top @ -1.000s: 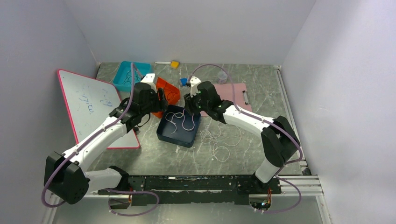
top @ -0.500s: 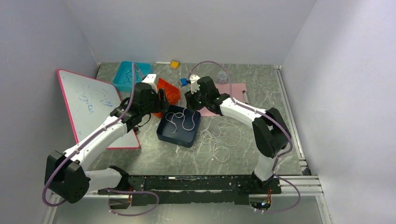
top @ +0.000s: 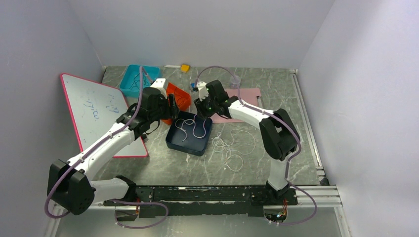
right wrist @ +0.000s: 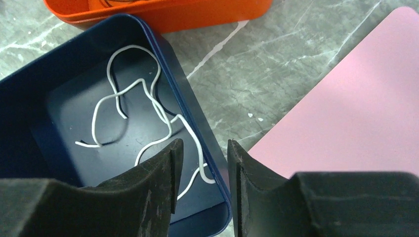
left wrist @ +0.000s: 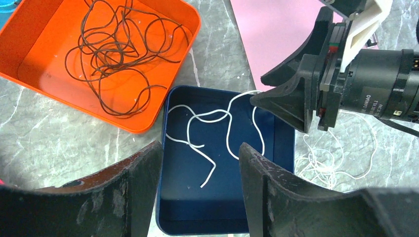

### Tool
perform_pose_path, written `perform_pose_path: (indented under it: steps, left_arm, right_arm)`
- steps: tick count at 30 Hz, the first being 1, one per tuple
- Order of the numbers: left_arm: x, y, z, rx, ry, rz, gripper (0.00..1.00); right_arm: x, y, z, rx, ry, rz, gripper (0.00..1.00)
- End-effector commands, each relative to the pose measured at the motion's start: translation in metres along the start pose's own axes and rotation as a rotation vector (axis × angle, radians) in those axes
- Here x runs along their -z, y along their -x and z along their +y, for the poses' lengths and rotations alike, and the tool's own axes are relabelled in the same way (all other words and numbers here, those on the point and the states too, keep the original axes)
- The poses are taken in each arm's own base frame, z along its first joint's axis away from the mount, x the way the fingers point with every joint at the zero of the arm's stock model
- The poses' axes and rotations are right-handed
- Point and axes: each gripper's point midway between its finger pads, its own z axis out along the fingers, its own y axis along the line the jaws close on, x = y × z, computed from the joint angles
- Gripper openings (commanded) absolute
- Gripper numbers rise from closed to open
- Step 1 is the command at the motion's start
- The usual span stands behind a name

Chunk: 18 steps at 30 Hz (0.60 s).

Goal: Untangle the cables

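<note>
Far left, a whiteboard [top: 96, 111] lies tilted along the left edge. In the far-left corner I've got the teal tray [top: 129, 74], with a few dark cables [top: 136, 84] looped inside; too small to count. Just right of it sits the orange tray [left wrist: 44, 74], holding one loose pile of brown cable [left wrist: 116, 54], all inside the rim.

My left gripper [left wrist: 200, 148] hovers over the blue tray [left wrist: 276, 138], fingers spread wide and gripping nothing. The blue tray sits mid-worktop with its far-left corner just beside the orange tray. Inside it lie white cables [left wrist: 228, 129] in slack curves, crossing each other in places.

My right gripper [right wrist: 204, 148] hangs over that tray's far-right corner with only a narrow gap between its fingers. A white strand runs under that gap and up to the rim; I can't tell whether the fingers touch it.

Right of the blue tray, a white tangle [top: 231, 144] sprawls on the bare worktop toward the near edge. Beyond it, toward the far edge, lies a pink sheet [right wrist: 356, 108].
</note>
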Motion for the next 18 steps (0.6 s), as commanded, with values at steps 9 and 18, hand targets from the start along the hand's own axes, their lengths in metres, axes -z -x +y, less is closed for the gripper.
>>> perform_pose_path:
  steps: [9, 18]
  left_arm:
    - [-0.002, 0.014, -0.008, 0.0, -0.032, -0.023, 0.63]
    - [-0.002, 0.014, -0.007, 0.0, -0.031, -0.025, 0.63]
  right_arm:
    - [0.006, 0.01, 0.004, 0.023, 0.042, -0.032, 0.18]
    - [0.015, 0.014, 0.016, 0.033, 0.072, -0.05, 0.05]
